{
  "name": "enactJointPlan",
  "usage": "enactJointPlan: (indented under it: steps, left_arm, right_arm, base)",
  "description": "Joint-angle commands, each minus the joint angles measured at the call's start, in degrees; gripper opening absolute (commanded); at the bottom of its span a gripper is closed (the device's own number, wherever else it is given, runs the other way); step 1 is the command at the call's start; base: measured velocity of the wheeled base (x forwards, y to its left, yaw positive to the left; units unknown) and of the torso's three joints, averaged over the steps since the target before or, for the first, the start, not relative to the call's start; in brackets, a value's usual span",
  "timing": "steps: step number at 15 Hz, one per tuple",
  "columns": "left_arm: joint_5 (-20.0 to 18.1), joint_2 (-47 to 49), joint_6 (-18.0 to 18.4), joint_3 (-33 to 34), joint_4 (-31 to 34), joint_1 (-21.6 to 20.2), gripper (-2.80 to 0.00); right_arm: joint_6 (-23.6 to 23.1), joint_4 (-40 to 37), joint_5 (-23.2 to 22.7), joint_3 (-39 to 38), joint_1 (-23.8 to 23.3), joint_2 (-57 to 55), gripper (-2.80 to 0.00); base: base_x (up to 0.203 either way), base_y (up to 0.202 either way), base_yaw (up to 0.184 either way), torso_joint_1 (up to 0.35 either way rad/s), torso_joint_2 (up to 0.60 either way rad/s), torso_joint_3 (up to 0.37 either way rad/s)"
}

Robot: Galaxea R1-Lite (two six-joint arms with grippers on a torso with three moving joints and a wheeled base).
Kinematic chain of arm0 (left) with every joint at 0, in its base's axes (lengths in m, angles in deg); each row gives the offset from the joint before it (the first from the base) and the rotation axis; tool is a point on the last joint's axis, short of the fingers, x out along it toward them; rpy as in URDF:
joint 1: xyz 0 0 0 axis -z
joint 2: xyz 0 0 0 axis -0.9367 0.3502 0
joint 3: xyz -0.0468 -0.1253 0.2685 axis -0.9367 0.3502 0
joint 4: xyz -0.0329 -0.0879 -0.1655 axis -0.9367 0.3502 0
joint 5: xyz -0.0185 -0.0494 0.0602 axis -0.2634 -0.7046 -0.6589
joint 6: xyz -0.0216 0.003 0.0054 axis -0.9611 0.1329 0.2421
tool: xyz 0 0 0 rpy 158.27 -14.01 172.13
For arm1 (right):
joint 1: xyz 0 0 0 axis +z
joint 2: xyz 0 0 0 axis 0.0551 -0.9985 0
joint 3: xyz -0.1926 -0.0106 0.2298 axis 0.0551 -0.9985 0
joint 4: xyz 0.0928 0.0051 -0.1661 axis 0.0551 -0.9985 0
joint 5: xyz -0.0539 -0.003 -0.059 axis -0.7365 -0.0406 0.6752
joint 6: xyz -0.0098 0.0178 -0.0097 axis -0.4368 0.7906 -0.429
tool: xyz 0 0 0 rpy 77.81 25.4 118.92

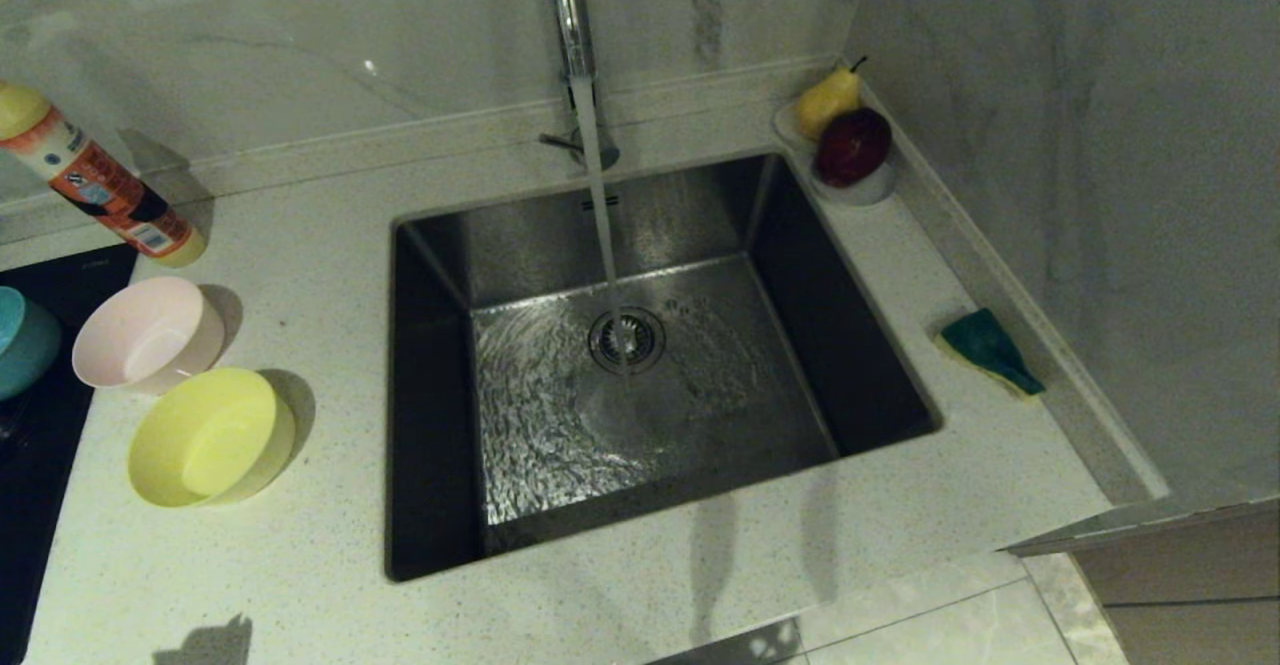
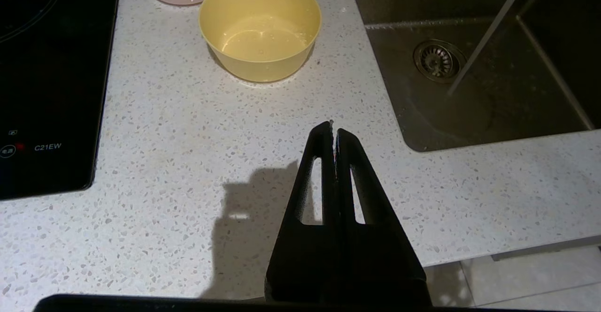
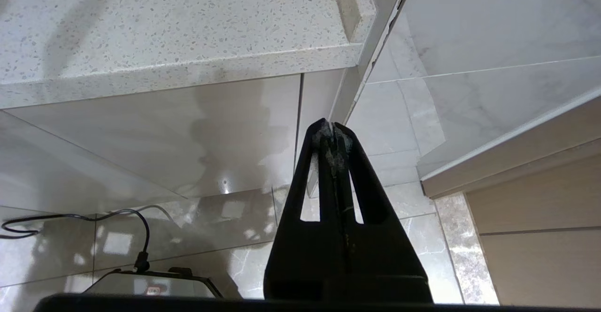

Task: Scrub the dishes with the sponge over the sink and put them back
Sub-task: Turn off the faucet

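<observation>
Now idling with both grippers (image 2: 334, 131) (image 3: 333, 126) pinched closed on nothing, leaving sponge (image 1: 988, 349) and bowls (image 1: 212, 435) parked beside the running sink (image 1: 430, 385).

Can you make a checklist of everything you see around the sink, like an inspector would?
Surface: speckled pale countertop, black cooktop at its left end.
Job's things: pink bowl, yellow bowl and teal bowl left of the sink; sponge right of it; tap water running.
Clutter: orange bottle; pear and red fruit in a white dish.
Grippers: left gripper shut, over the countertop; right gripper shut, out past the counter edge.
Cables: black cable on the floor.
Surroundings: marble walls, tiled floor.
</observation>
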Motion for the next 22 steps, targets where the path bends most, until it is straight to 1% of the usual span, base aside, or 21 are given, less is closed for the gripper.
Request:
enactJointPlan:
  steps: [1, 12, 15, 16, 18, 20, 21, 22]
  left_arm:
    - [0.02, -0.01, -0.06, 2.29, -0.07, -0.04, -2.80]
    - [-0.03, -0.01, 0.53, 2.29, -0.11, -0.04, -2.80]
    - [0.16, -0.01, 0.87, 2.22, -1.76, -0.04, -2.80]
    - [0.09, 0.03, 0.57, 0.49, -2.01, -0.04, -2.80]
    - [-0.17, 2.85, -0.28, -7.83, -0.93, 0.03, -2.80]
    - [-0.51, 9.91, -2.02, -17.59, 0.35, 0.09, -2.80]
    - [-1.32, 12.74, -3.03, -20.89, 0.87, 0.14, -2.80]
    - [-2.82, 17.97, -4.48, -25.21, 1.69, 0.16, -2.80]
  right_arm:
    - [-0.02, -0.11, -0.02, -0.05, -0.01, -0.05, -2.80]
    - [0.03, -0.11, -0.02, -0.05, 0.07, -0.05, -2.80]
    - [0.03, -0.04, -0.02, -0.05, -0.01, -0.05, -2.80]
    - [0.03, -0.11, -0.02, -0.05, -0.01, -0.05, -2.80]
    - [0.03, -0.11, -0.02, -0.05, -0.01, -0.05, -2.80]
    - [0.03, -0.11, -0.02, -0.05, -0.01, -0.05, -2.80]
    - [0.03, -0.11, -0.02, -0.05, -0.01, -0.05, -2.80]
    - [0.03, -0.11, -0.02, -0.05, 0.06, -0.05, -2.80]
  base:
    - [0.000, 0.000, 0.000, 0.000, 0.00, 0.000]
    - [0.000, 0.000, 0.000, 0.000, 0.00, 0.000]
    - [0.000, 0.000, 0.000, 0.000, 0.00, 0.000]
    - [0.000, 0.000, 0.000, 0.000, 0.00, 0.000]
    - [0.000, 0.000, 0.000, 0.000, 0.00, 0.000]
    - [0.000, 0.000, 0.000, 0.000, 0.00, 0.000]
    - [0.000, 0.000, 0.000, 0.000, 0.00, 0.000]
    - [0.000, 0.000, 0.000, 0.000, 0.00, 0.000]
